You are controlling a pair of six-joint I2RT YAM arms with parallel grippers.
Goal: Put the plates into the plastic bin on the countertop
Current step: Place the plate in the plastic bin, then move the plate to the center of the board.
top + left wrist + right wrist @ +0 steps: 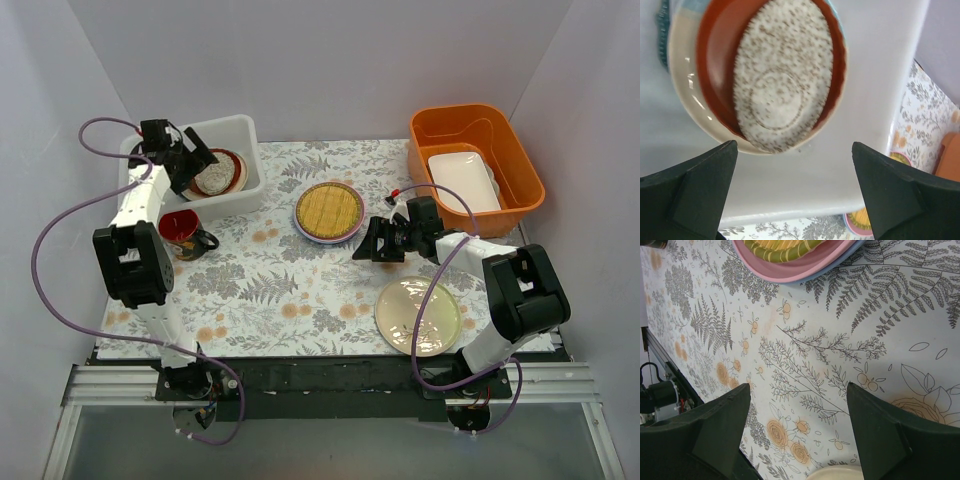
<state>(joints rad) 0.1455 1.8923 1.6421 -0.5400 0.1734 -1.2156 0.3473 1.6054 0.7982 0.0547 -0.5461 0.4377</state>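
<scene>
My left claw [193,160] hung over the plastic bin [245,126], which stood at the far left corner of the countertop [300,290]. Its two fingers [700,190] stood wide apart and nothing was between them. In the left wrist view the stack of plates lay below them, inside the bin. The speckled grey plate [782,75] was on top and looked a little blurred. It lay in the red-brown plate [715,65], and this one lay in the cream plate [682,75]. A small piece of teal edge [661,30] showed at the corner of that view.

My right claw [372,245] was low over the countertop, also spread wide and holding nothing. It pointed toward the woven-bamboo yellow plate [329,208] and was near it but not touching. In the right wrist view this plate [780,250] sat on a pink rim [790,272], and a light blue rim [850,252] was under that.

The pale yellow plate [418,315] lay flat near my right arm's base. A red mug [182,228] stood just beside the bin on its near side. At the far right stood an orange tub [520,160] with a white rectangular dish [463,180] in it.
</scene>
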